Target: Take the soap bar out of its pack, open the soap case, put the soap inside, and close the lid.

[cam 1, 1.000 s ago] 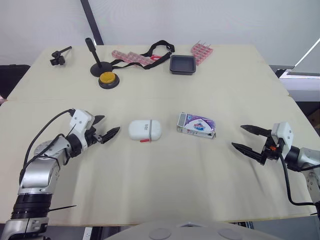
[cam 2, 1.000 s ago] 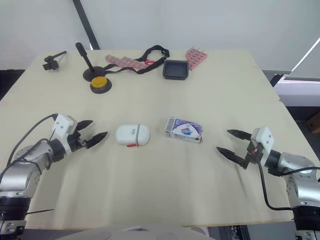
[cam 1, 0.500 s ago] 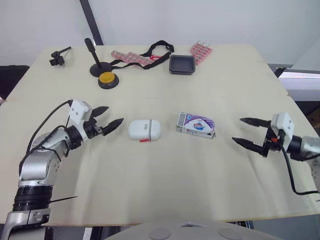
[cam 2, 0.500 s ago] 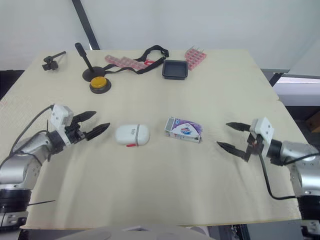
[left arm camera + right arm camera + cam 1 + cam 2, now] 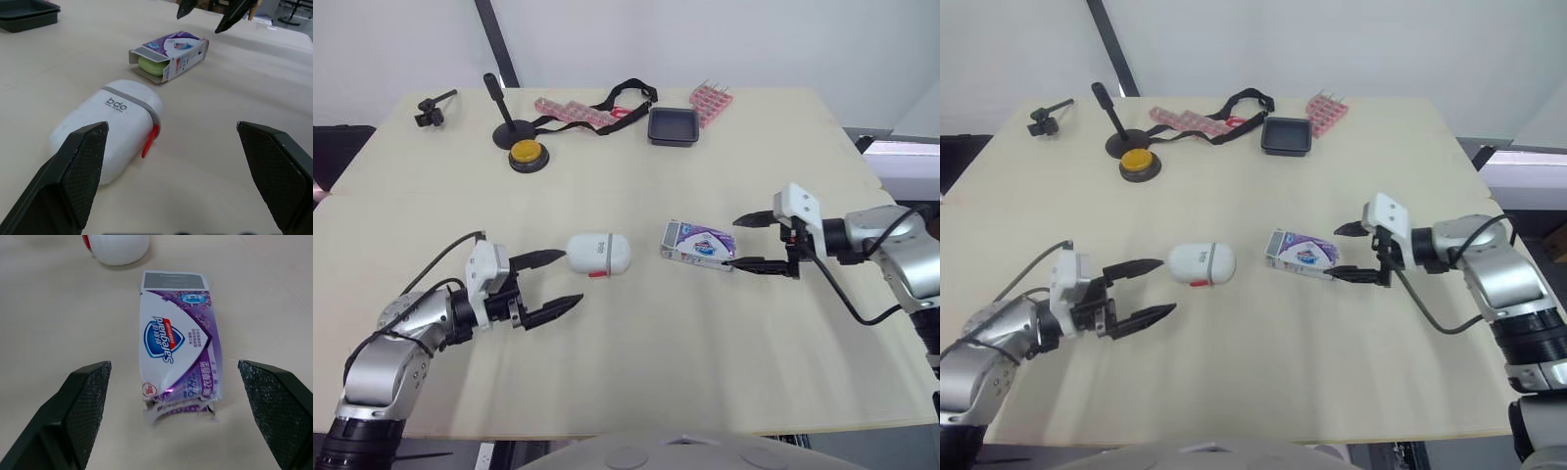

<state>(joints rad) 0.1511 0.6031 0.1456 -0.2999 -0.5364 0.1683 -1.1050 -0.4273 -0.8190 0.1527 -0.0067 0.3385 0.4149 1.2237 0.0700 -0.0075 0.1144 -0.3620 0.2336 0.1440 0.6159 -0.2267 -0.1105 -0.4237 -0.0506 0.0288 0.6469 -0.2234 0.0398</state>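
One soap pack [image 5: 698,244] just ahead of wide-spread right jaws

The soap bar [image 5: 150,65] lies largely out of sight inside its pack [image 5: 172,48], with just a pale green end showing at the open flap. In the right wrist view the soap case [image 5: 117,246] is cut off by the picture's edge, leaving a rounded white end and a sliver of its red latch [image 5: 86,241]. In the left wrist view the right gripper [image 5: 199,22] is cropped above its fingertips, and a black tray [image 5: 27,12] is likewise cut by the frame. At the far edge of the table [image 5: 636,343], the pink packets [image 5: 570,110] and a small black object [image 5: 429,110] are too small to identify
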